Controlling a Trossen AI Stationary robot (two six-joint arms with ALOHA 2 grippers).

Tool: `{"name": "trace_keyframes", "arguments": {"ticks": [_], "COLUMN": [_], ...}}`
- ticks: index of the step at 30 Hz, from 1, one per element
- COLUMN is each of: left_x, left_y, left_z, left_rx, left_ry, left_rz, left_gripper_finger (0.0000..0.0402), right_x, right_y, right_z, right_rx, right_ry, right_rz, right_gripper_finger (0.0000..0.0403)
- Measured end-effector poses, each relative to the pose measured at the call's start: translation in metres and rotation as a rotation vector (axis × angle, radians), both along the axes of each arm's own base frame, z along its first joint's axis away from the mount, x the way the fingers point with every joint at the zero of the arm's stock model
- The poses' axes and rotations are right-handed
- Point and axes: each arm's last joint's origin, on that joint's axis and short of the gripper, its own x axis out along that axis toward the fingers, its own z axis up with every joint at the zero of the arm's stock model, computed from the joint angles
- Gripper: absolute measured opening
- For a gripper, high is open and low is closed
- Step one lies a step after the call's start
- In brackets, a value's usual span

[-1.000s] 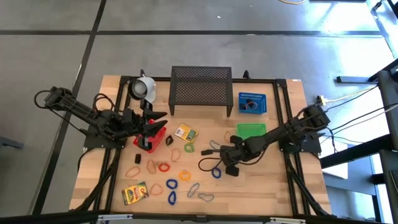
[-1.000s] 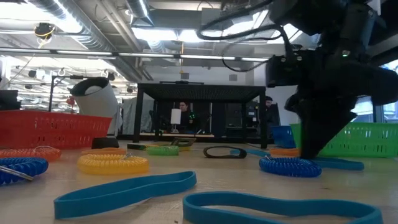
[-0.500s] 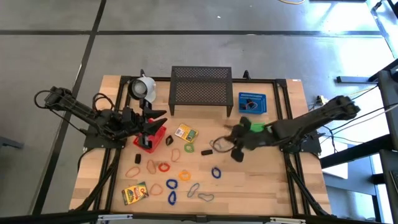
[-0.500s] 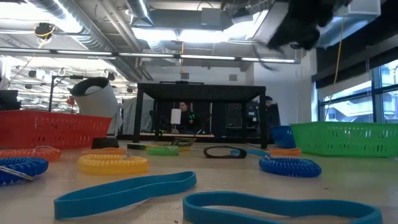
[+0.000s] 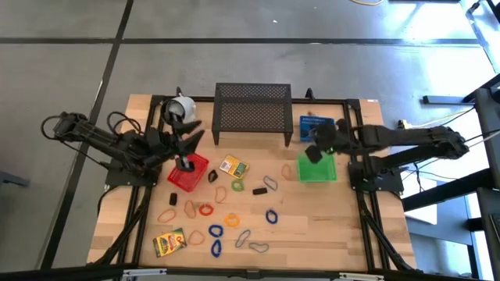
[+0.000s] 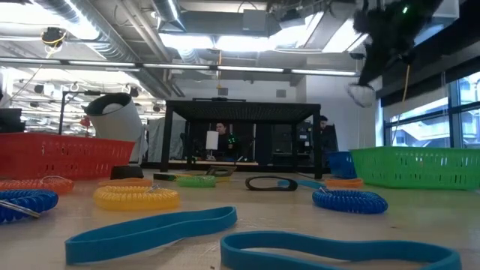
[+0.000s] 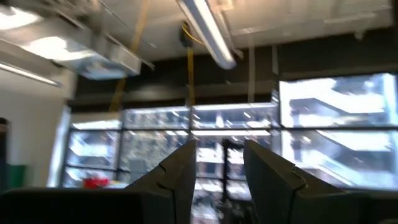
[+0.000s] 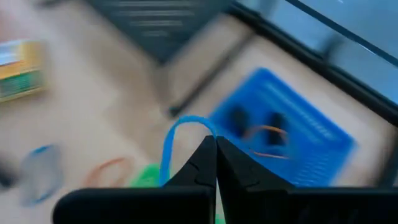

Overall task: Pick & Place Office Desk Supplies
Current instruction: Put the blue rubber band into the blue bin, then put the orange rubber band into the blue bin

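Jaws of the right gripper (image 8: 216, 152) are pressed together on a thin blue loop (image 8: 177, 140), which arcs up and out from between the fingertips. Loop is held only at one edge; most of it hangs free. It is carried in the air, near the blue mesh basket (image 5: 316, 129) and the green mesh basket (image 5: 316, 167).

Risks, judged:
- Pinch is on a narrow bit of band; a quick swing could pull it out, dropping it onto the table (image 5: 336, 226) short of a basket.
- Free end could catch on a basket rim and leave the loop draped over the wall, not inside.

Pose: right arm stretched across from the table's right edge, gripper high above the two baskets. Left gripper (image 5: 187, 144) is raised high, pointing up and away, fingers parted, nothing seen between them.
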Motion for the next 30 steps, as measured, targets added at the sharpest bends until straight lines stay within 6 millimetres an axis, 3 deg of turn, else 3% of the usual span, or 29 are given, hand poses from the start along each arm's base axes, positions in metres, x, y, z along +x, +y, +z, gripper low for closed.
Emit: {"name": "trace_keyframes", "arguments": {"ticks": [7,15,22,30], "left_x": [-0.002,-0.001,-0.001,-0.005], "left_y": [0.019,0.035,0.043,0.045], "left_z": [0.004,0.004,0.004,0.006], "left_rx": [-0.005,-0.013,-0.032,-0.035], "left_ry": [-0.045,-0.05,-0.065,-0.081], "left_rz": [0.138,0.219,0.248,0.261], "left_gripper_finger": [0.0127,0.0127,0.0127,0.0127], "right_x": [0.001,0.012,0.021,0.019], "right_y": [-0.054,-0.101,-0.114,-0.112], "right_z": [-0.013,-0.05,-0.076,-0.069], "right_rx": [0.001,0.084,0.166,0.148], "right_ry": [0.098,0.288,0.366,0.34], "right_rz": [-0.243,-0.358,-0.366,-0.374], "right_gripper_finger": [0.0002,0.0002,0.0031,0.0121]}}
